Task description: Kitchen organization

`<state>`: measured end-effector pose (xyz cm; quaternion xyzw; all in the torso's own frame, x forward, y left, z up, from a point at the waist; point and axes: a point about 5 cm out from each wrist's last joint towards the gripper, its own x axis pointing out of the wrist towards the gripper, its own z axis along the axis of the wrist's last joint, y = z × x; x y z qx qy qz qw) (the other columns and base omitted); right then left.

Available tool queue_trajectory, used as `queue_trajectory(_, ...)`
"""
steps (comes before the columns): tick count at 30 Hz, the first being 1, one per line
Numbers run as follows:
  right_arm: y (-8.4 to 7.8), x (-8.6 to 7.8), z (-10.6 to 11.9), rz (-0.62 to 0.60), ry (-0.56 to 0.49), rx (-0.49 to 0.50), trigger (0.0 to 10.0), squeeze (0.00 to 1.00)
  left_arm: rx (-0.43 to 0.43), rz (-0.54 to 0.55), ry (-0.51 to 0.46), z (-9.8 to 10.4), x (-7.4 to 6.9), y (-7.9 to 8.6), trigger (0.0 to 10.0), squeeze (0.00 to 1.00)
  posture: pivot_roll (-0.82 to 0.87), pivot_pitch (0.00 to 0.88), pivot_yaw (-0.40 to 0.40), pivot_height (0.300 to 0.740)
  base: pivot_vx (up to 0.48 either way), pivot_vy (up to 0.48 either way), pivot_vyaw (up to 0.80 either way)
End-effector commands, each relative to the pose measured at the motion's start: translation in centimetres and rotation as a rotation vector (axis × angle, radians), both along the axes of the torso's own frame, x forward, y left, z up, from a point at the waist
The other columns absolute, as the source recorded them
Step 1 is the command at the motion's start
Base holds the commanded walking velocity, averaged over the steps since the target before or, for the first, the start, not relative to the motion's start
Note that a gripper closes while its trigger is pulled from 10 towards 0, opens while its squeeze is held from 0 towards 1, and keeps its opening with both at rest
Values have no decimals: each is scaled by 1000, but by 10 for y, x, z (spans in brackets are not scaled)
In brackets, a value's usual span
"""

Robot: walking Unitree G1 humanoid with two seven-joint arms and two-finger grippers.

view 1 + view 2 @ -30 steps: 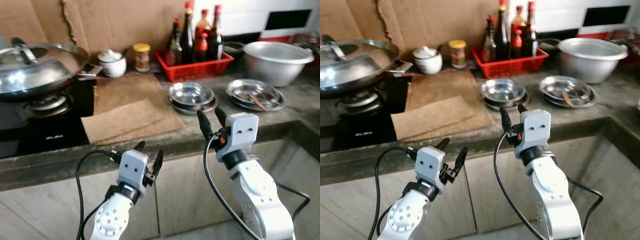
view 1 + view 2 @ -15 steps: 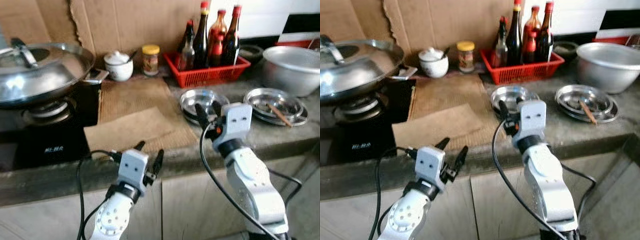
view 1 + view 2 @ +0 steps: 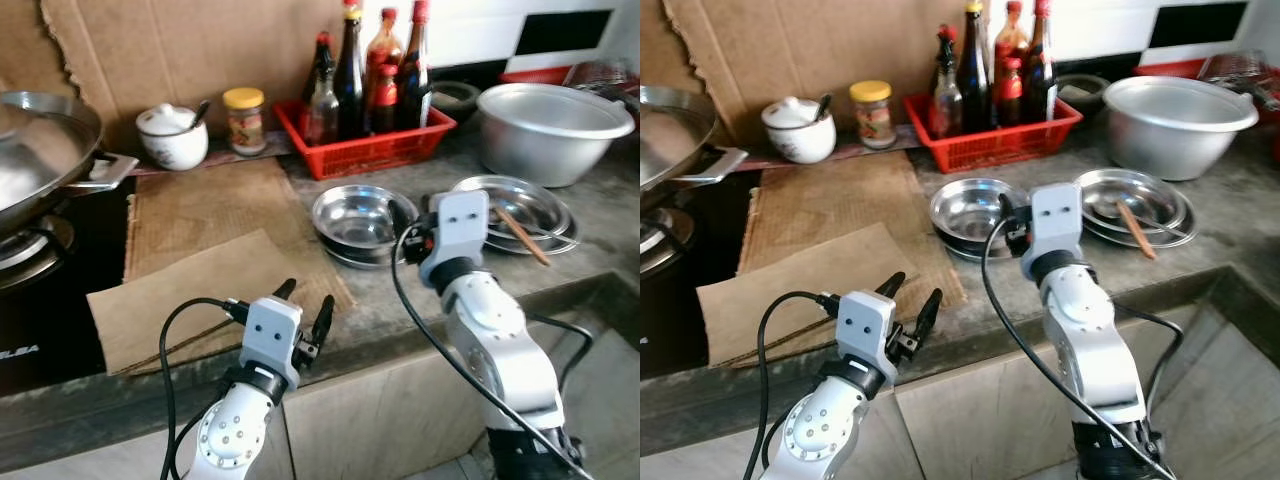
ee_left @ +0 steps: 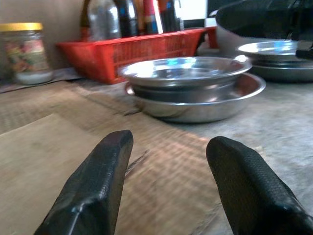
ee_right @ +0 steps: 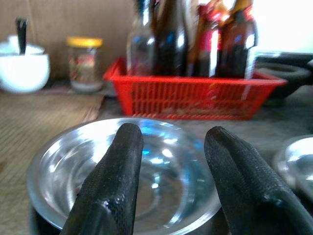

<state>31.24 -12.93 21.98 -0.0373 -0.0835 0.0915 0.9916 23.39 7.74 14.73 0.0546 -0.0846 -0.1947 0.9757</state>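
Observation:
Two stacked steel bowls [image 3: 355, 220] sit on the grey counter [image 3: 600, 235], right of the cardboard mats [image 3: 205, 265]. My right gripper [image 3: 411, 214] is open and hovers at the near right rim of the top steel bowl [image 5: 146, 166], its two fingers [image 5: 117, 171] pointing across it toward the red basket [image 5: 195, 95]. My left gripper [image 3: 305, 300] is open with nothing in it, low at the counter's front edge over the near cardboard mat [image 4: 44, 161]. It faces the bowl stack [image 4: 190, 90].
A red basket of sauce bottles [image 3: 365, 135], a yellow-lidded jar [image 3: 244, 120] and a white lidded pot [image 3: 172, 135] line the cardboard-covered back wall. Steel plates with chopsticks [image 3: 520, 205] and a large metal basin [image 3: 555, 120] stand at the right. A wok [image 3: 35, 150] sits on the stove, left.
The camera has shifted, sliding the scene left. My right gripper has left the counter's front edge and reached forward to the steel bowls. The left gripper stays open by the front edge.

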Motion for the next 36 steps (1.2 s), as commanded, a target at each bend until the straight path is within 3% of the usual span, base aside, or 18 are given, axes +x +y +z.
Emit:
queue_trajectory(1, -1, 6, 3, 24, 19, -29, 10000, 67, 1, -4, 8, 0, -2, -2, 10000, 0, 110, 65, -9, 740, 0, 0, 0)
queue_trajectory(2, -1, 6, 3, 24, 19, -29, 10000, 67, 1, -4, 8, 0, -2, -2, 10000, 0, 110, 65, -9, 740, 0, 0, 0)
queue_trajectory(3, 0, 12, 4, 34, 50, -23, 10000, 1000, -1, -7, 8, 0, -3, -3, 10000, 0, 112, 67, -11, 740, 0, 0, 0)
queue_trajectory(8, 5, 26, 10, 43, 97, -40, 10000, 1000, -1, -11, 12, -1, -5, -4, 10000, 0, 114, 72, -18, 740, 0, 0, 0)
queue_trajectory(9, 5, 29, 12, 44, 105, -33, 10000, 0, -2, -10, 12, 0, -5, -5, 10000, 0, 118, 73, -23, 740, 0, 0, 0)
queue_trajectory(22, -16, 51, 27, -97, 252, 27, 10000, 0, 0, -1, 21, -3, -7, -5, 10000, 0, 117, 71, -28, 740, 0, 0, 0)
queue_trajectory(25, -20, 51, 29, -82, 325, 94, 10000, 0, 3, -2, 21, -3, -6, -5, 10000, 0, 117, 67, -24, 740, 0, 0, 0)
queue_trajectory(36, -11, 49, 22, 12, 504, 63, 10000, 0, 6, -7, 21, -3, -6, -6, 10000, 0, 115, 60, -20, 740, 0, 0, 0)
